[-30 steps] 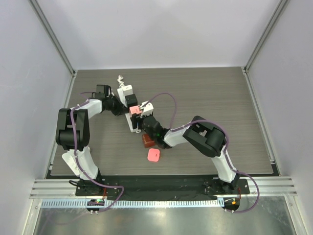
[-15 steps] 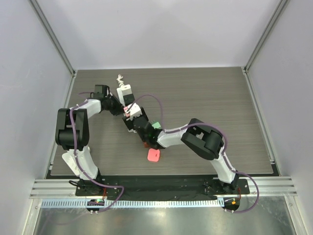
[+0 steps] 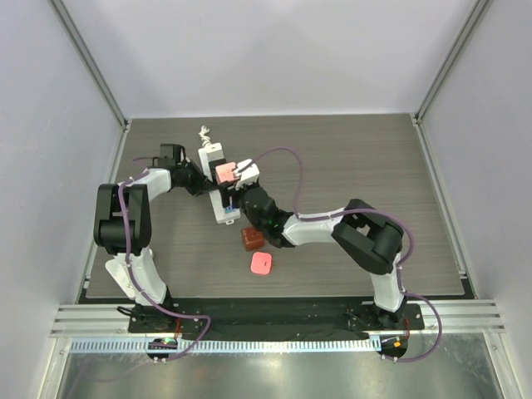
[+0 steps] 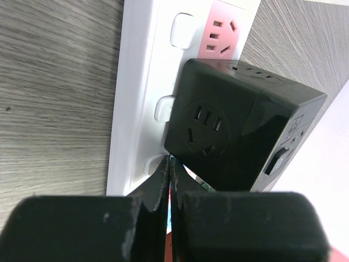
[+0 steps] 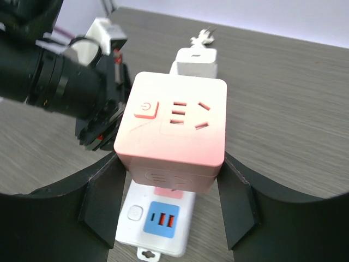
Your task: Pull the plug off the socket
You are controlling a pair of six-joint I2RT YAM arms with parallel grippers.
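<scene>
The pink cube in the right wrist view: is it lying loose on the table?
No, the pink cube is clamped between the fingers of the right gripper, above the white power strip.

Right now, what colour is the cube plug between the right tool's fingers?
The cube plug is pink; clearest in the right wrist view.
</scene>
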